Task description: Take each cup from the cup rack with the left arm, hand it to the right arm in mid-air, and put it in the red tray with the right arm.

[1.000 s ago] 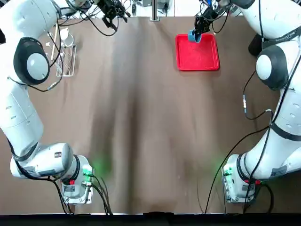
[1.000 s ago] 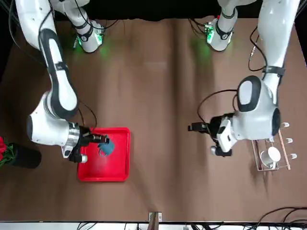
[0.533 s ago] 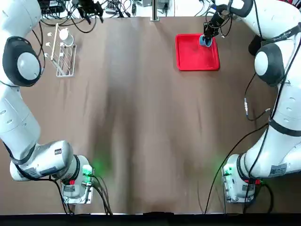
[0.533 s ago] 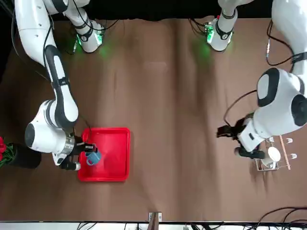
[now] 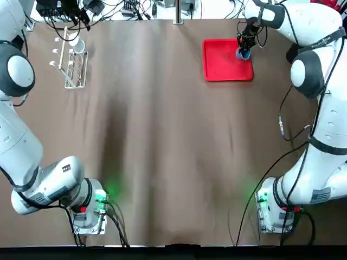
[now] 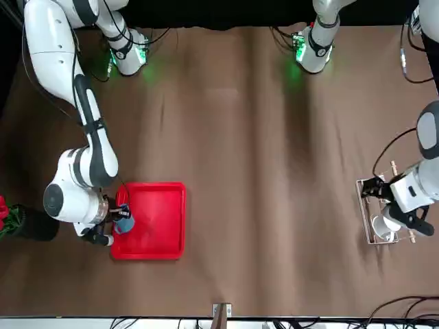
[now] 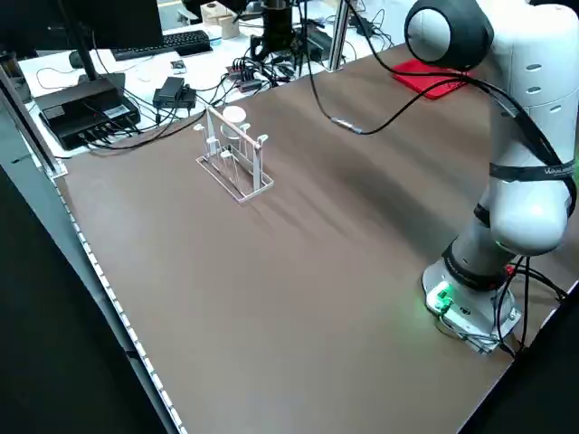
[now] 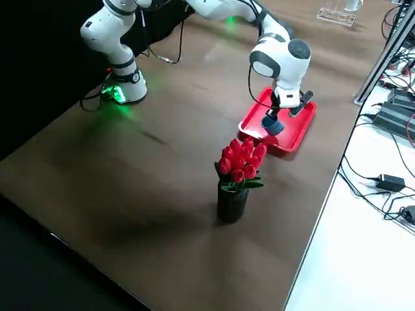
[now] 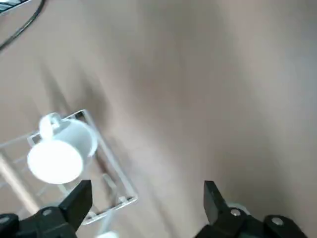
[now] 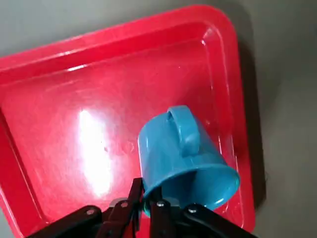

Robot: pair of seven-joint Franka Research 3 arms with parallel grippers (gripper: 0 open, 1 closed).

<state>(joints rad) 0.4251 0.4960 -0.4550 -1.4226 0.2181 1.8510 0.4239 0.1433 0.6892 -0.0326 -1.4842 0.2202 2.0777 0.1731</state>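
Note:
The blue cup (image 10: 185, 153) hangs tilted, handle up, over the red tray (image 5: 222, 65) near its edge on the robot's right. My right gripper (image 10: 148, 208) is shut on the cup's rim. I cannot tell whether the cup (image 6: 125, 223) touches the tray (image 6: 161, 233). The white cup (image 9: 62, 151) hangs on the white wire cup rack (image 5: 73, 62) at the far left of the table. My left gripper (image 9: 146, 198) stands open just beside the rack (image 6: 384, 219), with nothing between its fingers.
Red flowers in a black vase (image 8: 237, 175) stand on the table past the tray on the robot's right. Cables and electronics (image 5: 135, 8) lie just beyond the table's far edge. The brown table (image 5: 162, 151) stretches between rack and tray.
The right gripper carried the blue cup across the tray to its right edge and lower. The left gripper swung left from mid-table to the cup rack.

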